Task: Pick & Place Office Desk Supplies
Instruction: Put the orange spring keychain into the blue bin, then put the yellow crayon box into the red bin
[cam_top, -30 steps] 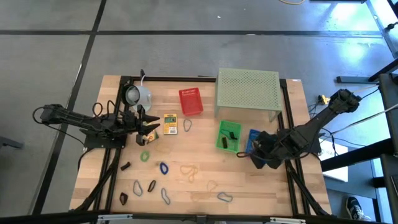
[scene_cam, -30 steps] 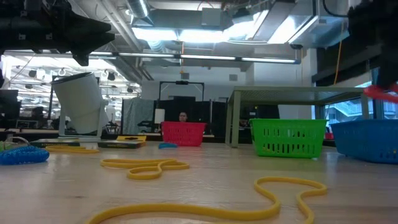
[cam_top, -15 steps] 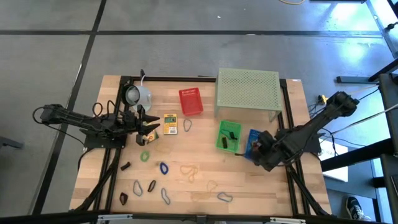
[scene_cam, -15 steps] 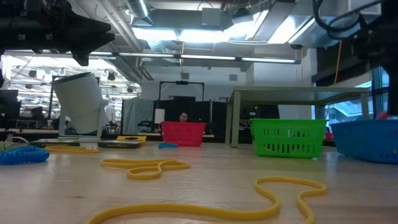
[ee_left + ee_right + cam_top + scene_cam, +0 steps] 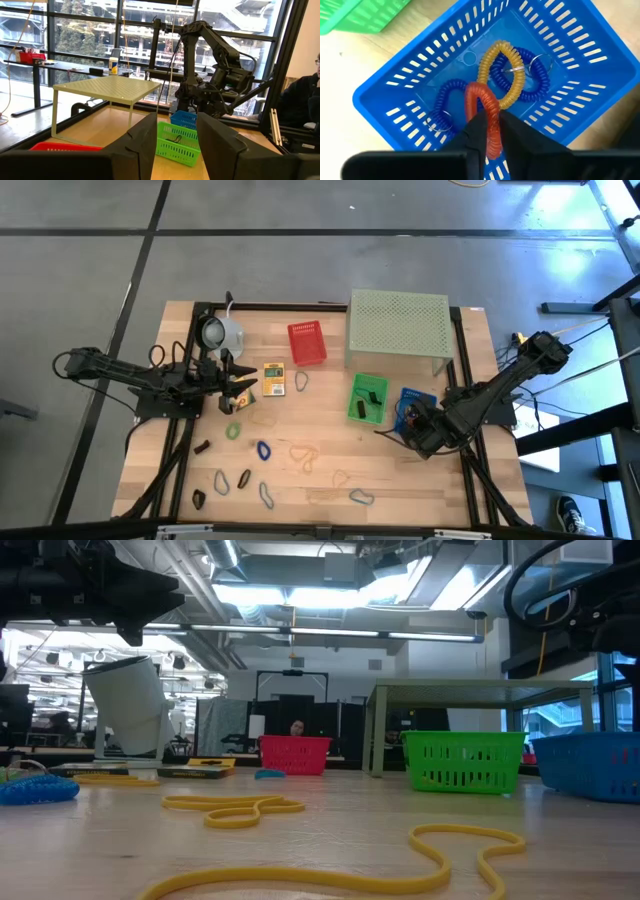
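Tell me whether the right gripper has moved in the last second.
Yes. In the high view the right gripper has moved lower, staying over the blue basket, with a red coil loop between its fingers.

text: none legible | yellow printed box (image 5: 274, 378): print too small to read

Both arms are built from dark, near-black links with rounded joint housings. Black cables are looped along the left arm (image 5: 120, 372) and the right arm (image 5: 505, 385). Each wrist is ended by two flat, dark, matte fingers (image 5: 145, 142). No markings or screws can be made out.
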Action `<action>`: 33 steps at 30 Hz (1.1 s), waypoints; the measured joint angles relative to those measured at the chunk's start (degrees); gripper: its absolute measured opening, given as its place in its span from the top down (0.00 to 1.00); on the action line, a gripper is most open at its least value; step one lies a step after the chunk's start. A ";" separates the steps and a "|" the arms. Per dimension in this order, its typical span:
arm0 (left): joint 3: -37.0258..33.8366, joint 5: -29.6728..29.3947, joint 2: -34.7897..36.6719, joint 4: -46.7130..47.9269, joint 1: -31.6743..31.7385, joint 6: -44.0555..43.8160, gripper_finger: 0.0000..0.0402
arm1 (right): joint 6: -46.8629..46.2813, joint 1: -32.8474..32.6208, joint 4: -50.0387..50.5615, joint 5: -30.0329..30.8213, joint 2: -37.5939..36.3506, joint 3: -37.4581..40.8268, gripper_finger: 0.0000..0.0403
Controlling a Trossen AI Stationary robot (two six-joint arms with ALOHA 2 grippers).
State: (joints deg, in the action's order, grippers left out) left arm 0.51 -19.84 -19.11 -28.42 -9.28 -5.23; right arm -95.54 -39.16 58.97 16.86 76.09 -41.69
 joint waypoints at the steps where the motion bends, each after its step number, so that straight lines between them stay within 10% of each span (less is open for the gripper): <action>1: 0.00 0.00 0.00 0.00 0.00 0.00 0.67 | -0.03 0.00 0.02 0.00 0.00 0.00 0.84; 15: 0.00 0.00 0.00 0.00 0.00 0.00 0.67 | 1.78 0.00 4.75 -1.88 -0.03 -6.40 0.62; 33: 0.00 0.00 0.00 0.02 0.00 0.00 0.67 | 28.94 -2.54 -16.17 34.73 -0.08 -20.59 0.69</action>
State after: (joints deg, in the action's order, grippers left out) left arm 0.51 -19.84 -19.11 -28.41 -9.28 -5.23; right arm -66.60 -41.70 42.80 51.60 76.02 -62.28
